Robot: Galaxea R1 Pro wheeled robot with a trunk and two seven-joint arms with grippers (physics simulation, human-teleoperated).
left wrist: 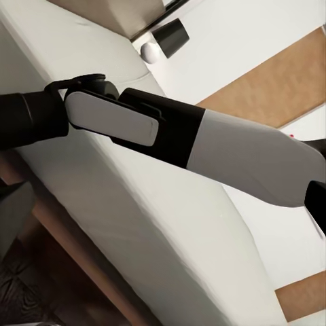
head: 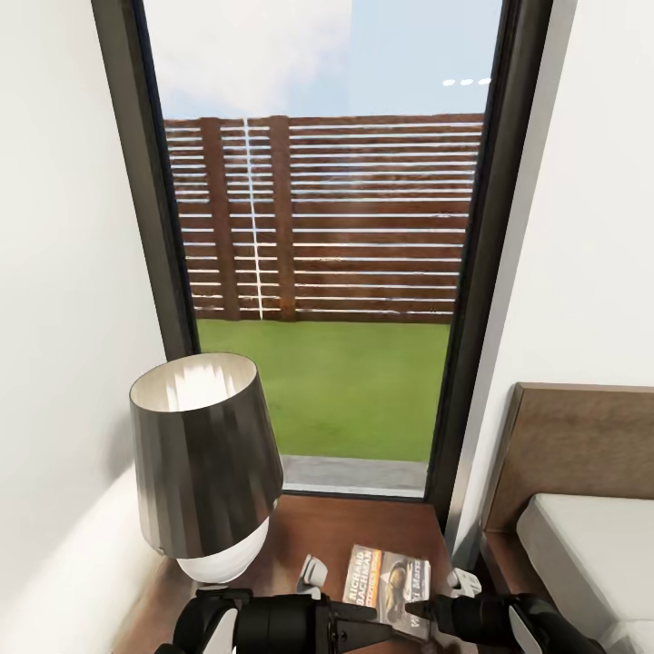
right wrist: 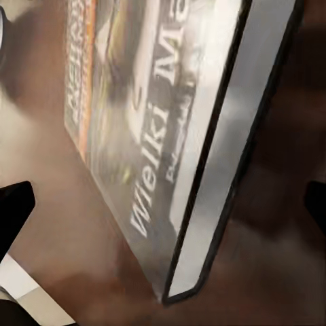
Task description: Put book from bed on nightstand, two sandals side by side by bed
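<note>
— Where had the book (head: 389,587) ended up?

— Flat on the nightstand (head: 363,527), cover up, right of the lamp (head: 205,463). The robot's dark arms (head: 272,622) crossed the near edge and hid the book's near end.

— And the right gripper (right wrist: 163,204)?

— Its fingers (right wrist: 15,210) stood wide apart either side of the book, gripping nothing. The left gripper was open and empty too.

— What stood around it?

— The bed (head: 590,545) just right, headboard against the wall. Farther off, a tall window (head: 318,245) showed lawn and a slatted fence.
</note>
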